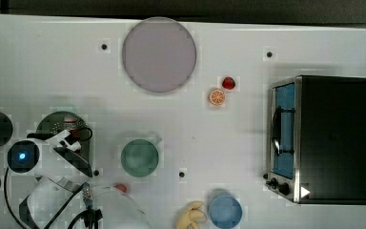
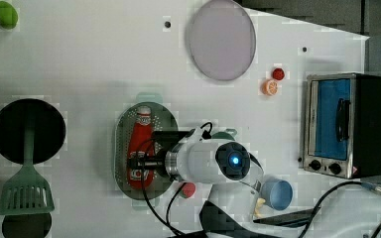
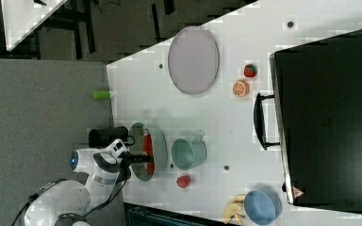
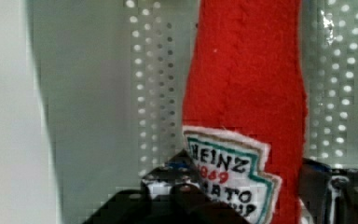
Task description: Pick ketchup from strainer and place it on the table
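The top view and the left view both look straight down on the flat white surface (image 1: 248, 138), sharing the round grey-lilac plate (image 1: 159, 55) and the steel toaster oven (image 2: 345, 124). The right view looks down from farther off. The wrist view sits close above the pale green perforated plastic strainer (image 4: 98, 93).

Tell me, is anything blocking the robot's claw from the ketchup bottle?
Nothing visible. The gripper has its jaws on either side of the soft red ketchup bottle with a white label, which lies in the pale green perforated plastic strainer.
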